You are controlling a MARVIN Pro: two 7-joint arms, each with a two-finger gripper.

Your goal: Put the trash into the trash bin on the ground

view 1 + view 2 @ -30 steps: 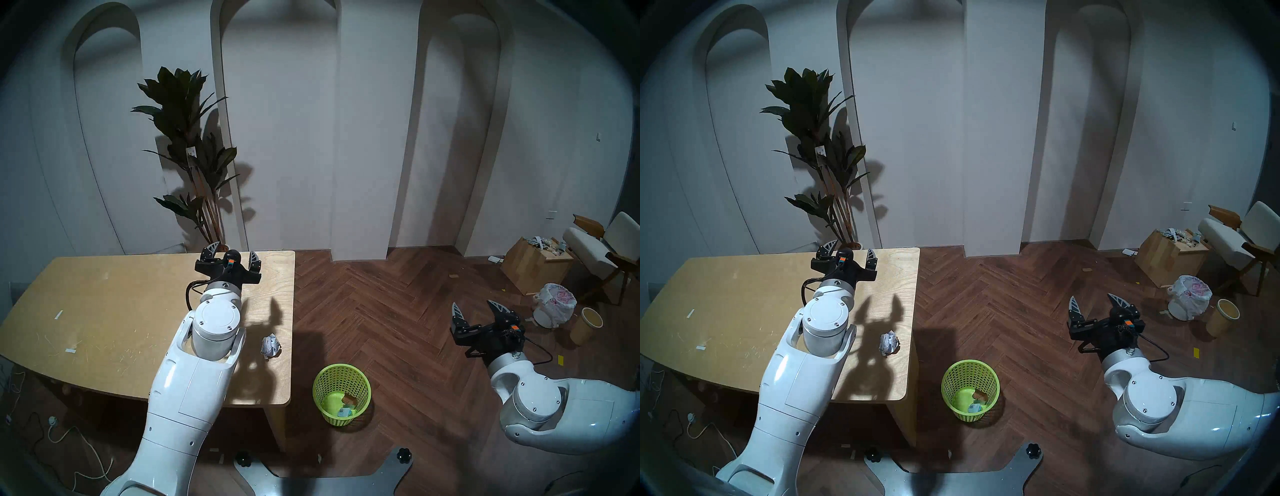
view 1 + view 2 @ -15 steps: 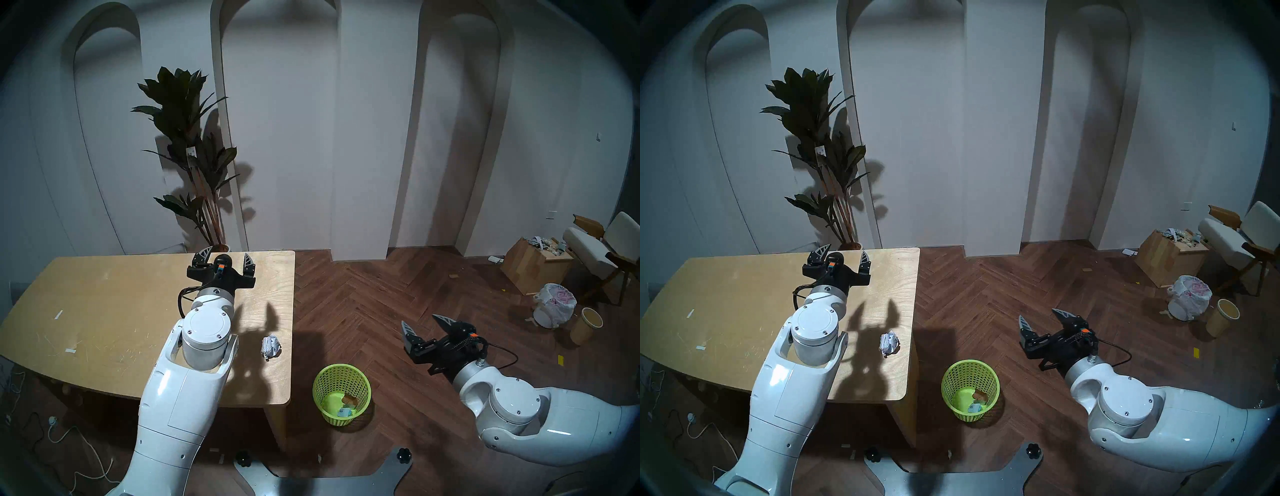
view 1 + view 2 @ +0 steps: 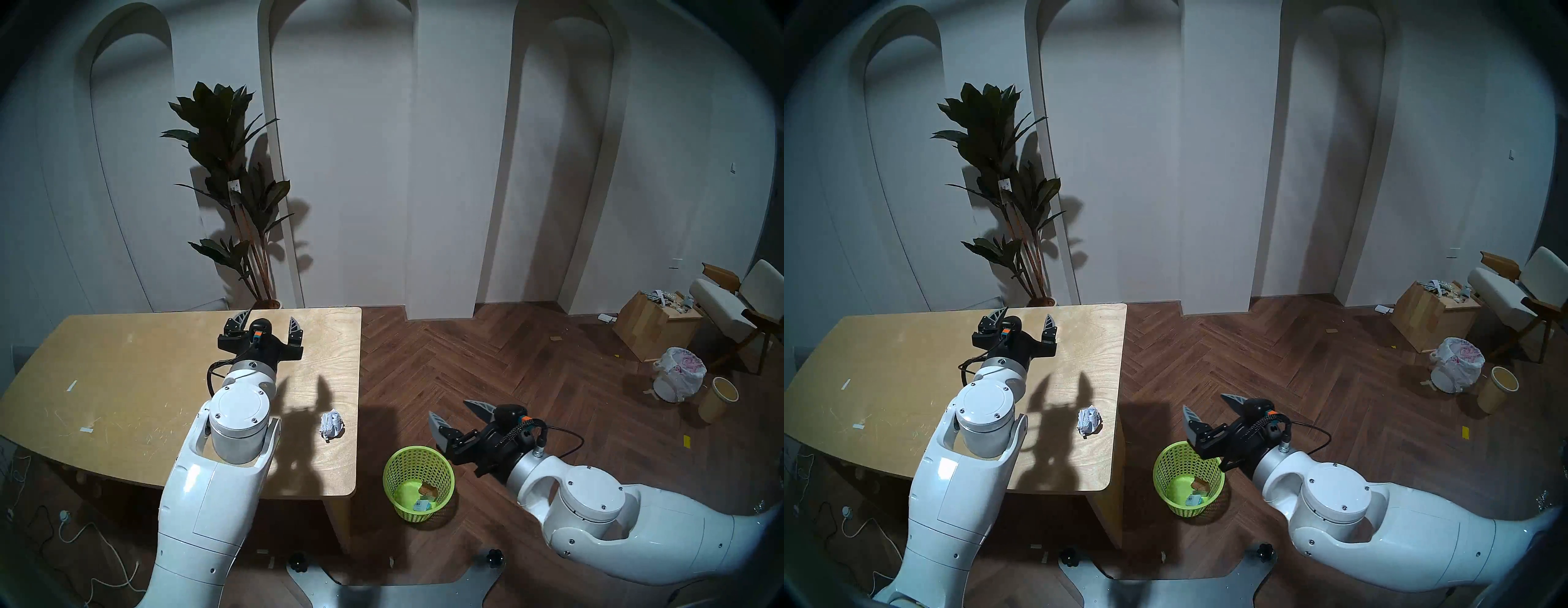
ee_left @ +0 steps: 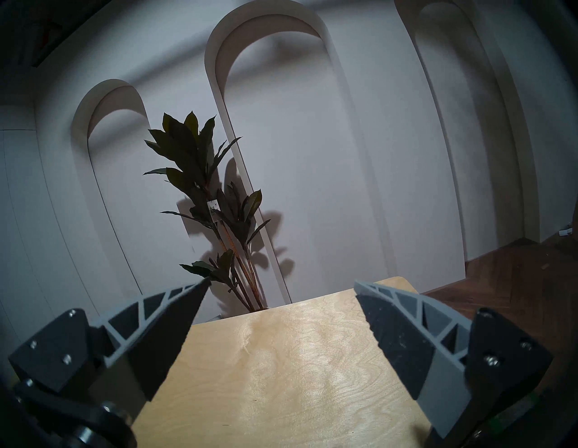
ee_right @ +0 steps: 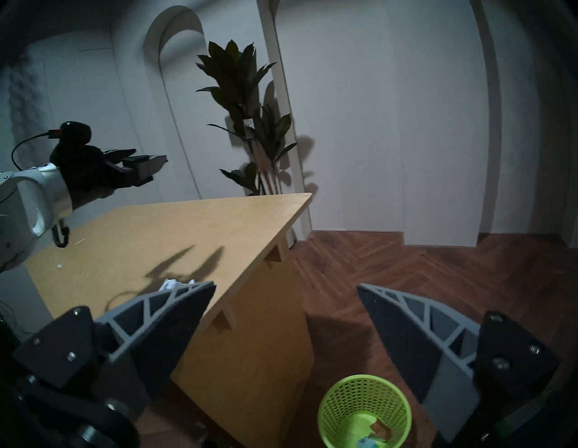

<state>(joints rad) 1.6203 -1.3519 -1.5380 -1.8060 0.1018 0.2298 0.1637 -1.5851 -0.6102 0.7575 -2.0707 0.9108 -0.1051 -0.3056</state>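
A crumpled white paper ball (image 3: 332,424) (image 3: 1089,420) lies near the right edge of the wooden table (image 3: 127,373); its top peeks over a finger in the right wrist view (image 5: 170,284). The lime-green mesh bin (image 3: 418,479) (image 3: 1188,475) (image 5: 364,409) stands on the floor right of the table. In it lie a brown cardboard scrap (image 3: 429,489) and a pale blue-white wrapper (image 3: 422,505). My left gripper (image 3: 267,325) (image 4: 281,287) is open and empty above the table's far side. My right gripper (image 3: 456,414) (image 5: 286,289) is open and empty, just right of the bin's rim.
A potted plant (image 3: 237,187) stands behind the table. At far right are a white bin with a pink-printed bag (image 3: 679,380), a beige cylindrical bin (image 3: 719,399), a cardboard box (image 3: 653,325) and a chair (image 3: 738,305). Cables (image 3: 76,530) lie on the floor at left.
My right arm has swung left from near the white bin to the green bin's right rim. My left gripper has drifted slightly left over the table. Both stay open.
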